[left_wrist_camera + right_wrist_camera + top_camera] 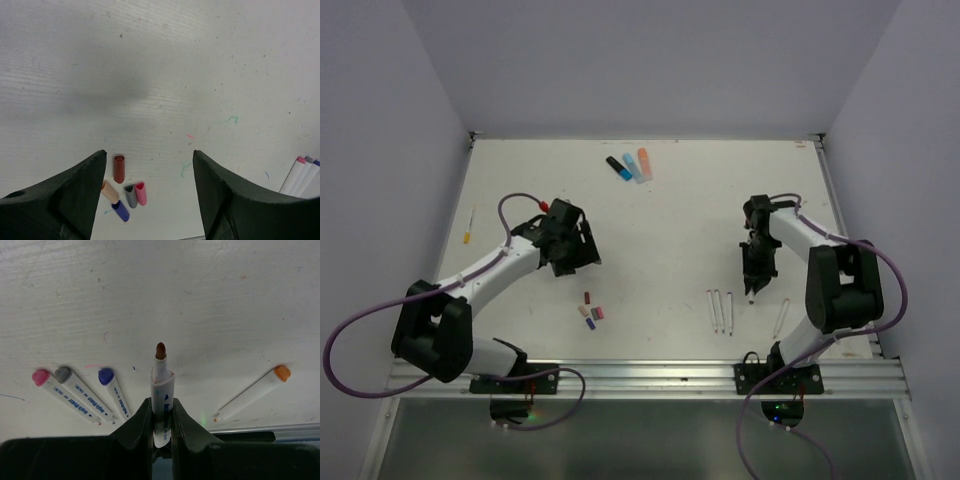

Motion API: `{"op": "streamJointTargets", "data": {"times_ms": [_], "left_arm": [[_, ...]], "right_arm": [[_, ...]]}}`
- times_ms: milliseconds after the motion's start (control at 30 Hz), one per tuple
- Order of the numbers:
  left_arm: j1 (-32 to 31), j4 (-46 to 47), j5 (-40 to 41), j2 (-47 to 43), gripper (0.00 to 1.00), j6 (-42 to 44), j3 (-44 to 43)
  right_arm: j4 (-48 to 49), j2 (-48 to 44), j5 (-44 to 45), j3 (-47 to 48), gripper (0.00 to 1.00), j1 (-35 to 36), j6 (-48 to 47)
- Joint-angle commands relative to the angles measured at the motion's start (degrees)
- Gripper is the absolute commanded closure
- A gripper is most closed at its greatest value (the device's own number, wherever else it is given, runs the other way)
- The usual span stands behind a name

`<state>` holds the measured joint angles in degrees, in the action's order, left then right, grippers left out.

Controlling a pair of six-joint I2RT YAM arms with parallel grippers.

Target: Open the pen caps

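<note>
Clamping uncapped pen [161, 372] w/ right pincer [162, 405].

bare table lies ahead of my left gripper [149, 152], jaws spread; loose caps [122, 187] crowd the near side. my right gripper [163, 405], filled by a brown-tipped pen [161, 370], has a narrow lane: three white pens [82, 392] on its left, an orange-tipped pen [252, 392] right.

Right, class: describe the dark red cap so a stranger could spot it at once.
On the white table, find the five small caps lying between the left gripper and the near edge. The dark red cap lies at the group's far end, closest to the gripper. Its neighbours are peach, purple, grey and pink.
</note>
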<state>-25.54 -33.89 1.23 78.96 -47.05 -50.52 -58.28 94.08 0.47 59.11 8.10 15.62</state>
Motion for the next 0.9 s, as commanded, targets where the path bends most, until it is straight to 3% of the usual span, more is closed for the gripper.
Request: {"op": "streamJointTargets", "data": {"times_ms": [0, 400, 600, 867], "left_arm": [[0.67, 1.81, -0.97, 0.05, 0.27, -0.85, -3.44], [5.41, 3.04, -3.17, 1.54, 0.26, 0.81, -5.11], [11.56, 1.72, -1.50, 6.81, 0.26, 6.34, -13.00], [20.78, 2.78, 7.55, 16.22, 0.25, 15.40, -25.05]], "right_arm": [[1.50, 1.36, -0.12, -0.49, 1.00, 1.04, 0.82], [3.00, 7.60, -3.63, -0.75, 0.90, 2.98, 2.49], [2.30, 9.36, -2.49, -0.84, 0.82, 3.06, 2.58], [1.51, 10.07, -2.32, -0.58, 0.68, 3.06, 2.40]]}}
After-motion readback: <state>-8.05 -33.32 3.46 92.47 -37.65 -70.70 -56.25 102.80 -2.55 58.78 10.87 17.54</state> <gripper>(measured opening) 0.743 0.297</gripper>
